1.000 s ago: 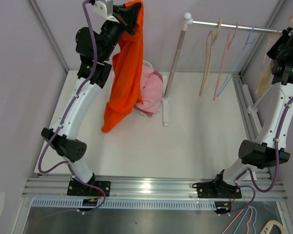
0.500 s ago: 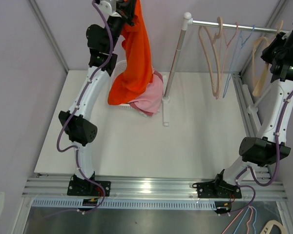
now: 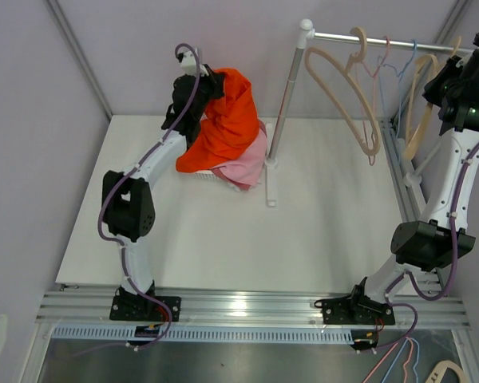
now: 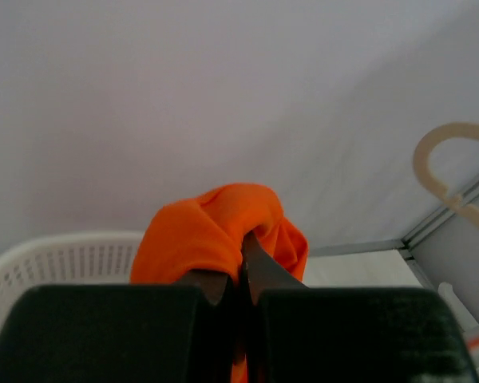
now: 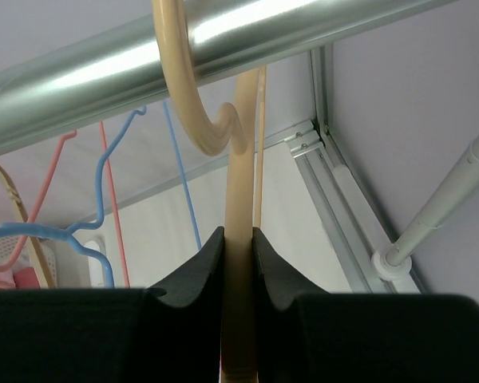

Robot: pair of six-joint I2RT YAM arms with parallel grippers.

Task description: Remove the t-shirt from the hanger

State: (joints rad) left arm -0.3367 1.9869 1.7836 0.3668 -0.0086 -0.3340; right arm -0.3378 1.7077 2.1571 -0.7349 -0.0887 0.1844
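The orange t-shirt [image 3: 233, 120] hangs bunched from my left gripper [image 3: 214, 82], which is shut on a fold of it above the white basket [image 3: 198, 174] at the back left. Its lower part rests on pink cloth [image 3: 249, 158] in the basket. In the left wrist view the t-shirt [image 4: 207, 231] bulges over the closed gripper [image 4: 243, 255]. My right gripper [image 5: 238, 239] is shut on the stem of a beige hanger [image 5: 241, 159] whose hook sits over the metal rail [image 5: 223, 40]. From above, the right gripper [image 3: 449, 80] is high at the rail's right end.
Several bare hangers hang on the rail [image 3: 383, 41]: a large beige one [image 3: 343, 88], thin pink and blue ones [image 3: 393, 68]. The rack's upright post [image 3: 283, 112] stands just right of the basket. Frame struts run along the right wall.
My left arm has swung back and down, bringing the orange t-shirt from hanging high to bunched over the basket. The hangers on the rail have swung; the right gripper keeps its hold.
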